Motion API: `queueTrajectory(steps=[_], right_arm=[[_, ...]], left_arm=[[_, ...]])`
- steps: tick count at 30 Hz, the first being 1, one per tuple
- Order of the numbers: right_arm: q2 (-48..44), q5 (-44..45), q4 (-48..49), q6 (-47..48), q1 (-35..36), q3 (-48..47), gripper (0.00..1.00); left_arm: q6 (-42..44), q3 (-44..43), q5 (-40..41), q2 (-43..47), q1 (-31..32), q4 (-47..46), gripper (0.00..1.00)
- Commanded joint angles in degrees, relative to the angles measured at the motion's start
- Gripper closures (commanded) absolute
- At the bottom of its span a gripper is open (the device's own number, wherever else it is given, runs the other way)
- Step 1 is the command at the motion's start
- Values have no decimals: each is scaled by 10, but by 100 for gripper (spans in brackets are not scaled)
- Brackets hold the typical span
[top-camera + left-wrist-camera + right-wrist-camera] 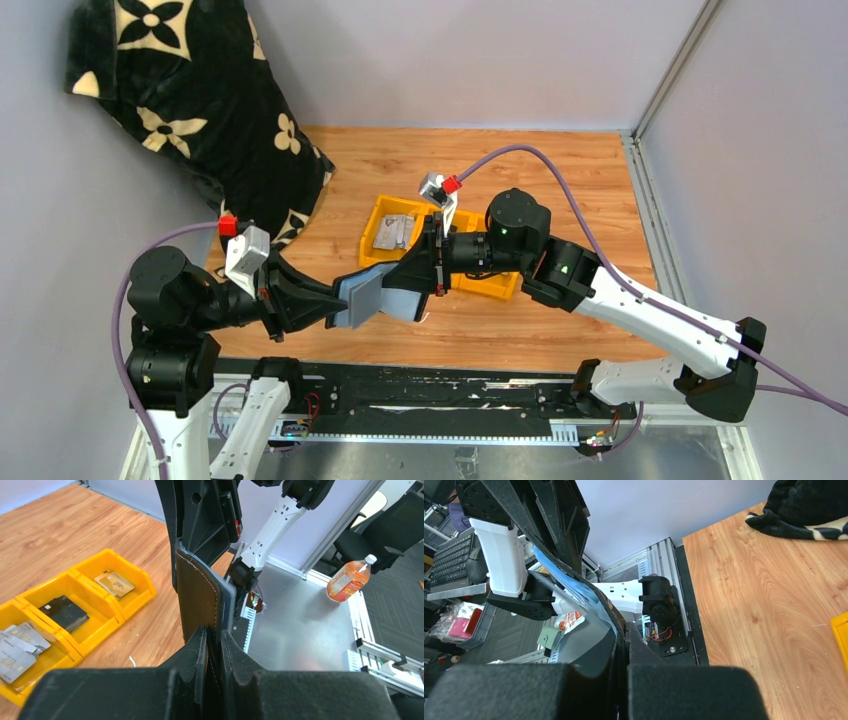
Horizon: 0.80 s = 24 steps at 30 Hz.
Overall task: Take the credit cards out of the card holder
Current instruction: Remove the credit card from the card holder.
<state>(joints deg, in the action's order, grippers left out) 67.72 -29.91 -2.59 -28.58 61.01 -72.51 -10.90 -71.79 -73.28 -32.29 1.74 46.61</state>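
Observation:
The card holder [372,296] hangs open above the table's near edge, held between both arms, its pale grey-blue inside facing up. My left gripper [335,306] is shut on its left half; the left wrist view shows the dark stitched cover [197,595] pinched in that gripper [214,635]. My right gripper [415,282] is shut on the other half, the blue lining [569,582] curving out of it [624,630]. Credit cards lie in the yellow tray [107,625]: silvery-grey ones [17,645], a black stack [62,612] and a tan one [115,583]. Any cards inside the holder are hidden.
The yellow tray [385,208] sits mid-table, partly under the right arm, a grey card [393,232] showing in it. A black flower-patterned blanket [200,90] drapes the back left corner. An orange bottle [347,577] stands off the table beyond the front rail [400,385].

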Motion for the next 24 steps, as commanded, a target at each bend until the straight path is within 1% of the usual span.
queueTrajectory(steps=[1,5,8,9,10,12,14,16,19,20,21,24], right_arm=[[0,-2,12,7,-3,-20,100],[-3,-3,14,7,-3,-17,100],[-2,-8,21,0,-2,-16,100],[-1,-11,21,-1,-2,-17,100],[-1,-13,21,-3,-2,-17,100],[1,-19,41,-7,-1,-16,100],[3,-27,46,-10,0,-14,100],[2,-34,52,-12,1,-11,100],[-5,-42,71,-17,2,1,100],[-6,-43,74,-18,2,2,100],[-7,-44,75,-18,2,1,100],[-6,-49,82,-22,2,1,100]], left_arm=[[5,-14,-34,10,2,1,100],[5,-18,-19,8,2,2,100],[9,-17,27,10,2,2,100],[11,-15,56,12,2,2,100],[14,-11,80,14,2,2,99],[18,-2,125,18,2,2,93],[22,7,146,19,2,1,89],[22,10,140,19,2,2,84],[17,10,108,18,2,1,71],[11,11,89,17,2,1,66],[5,12,77,16,3,1,63],[-12,19,32,14,2,2,42]])
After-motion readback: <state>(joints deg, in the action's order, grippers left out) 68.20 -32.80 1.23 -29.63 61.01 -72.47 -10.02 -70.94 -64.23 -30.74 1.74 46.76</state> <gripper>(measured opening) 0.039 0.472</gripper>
